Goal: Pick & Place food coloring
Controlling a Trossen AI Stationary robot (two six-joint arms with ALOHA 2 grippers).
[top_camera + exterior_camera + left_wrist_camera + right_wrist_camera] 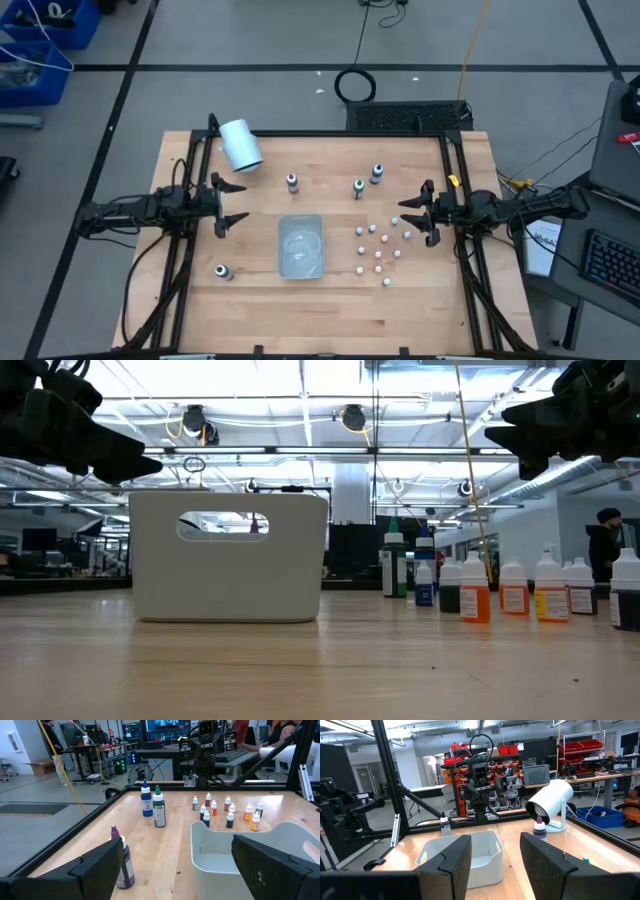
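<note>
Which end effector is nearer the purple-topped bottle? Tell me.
Left. The purple-topped bottle stands just past the left end effector, toward the table's middle. The right end effector sits across the table, beyond the green-topped bottle.

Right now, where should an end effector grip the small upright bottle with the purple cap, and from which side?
Grip the purple-capped small plastic bottle across its round body just below the cap, coming straight down from above. It stands upright and alone on the wooden table, so there is room on both sides.
</note>
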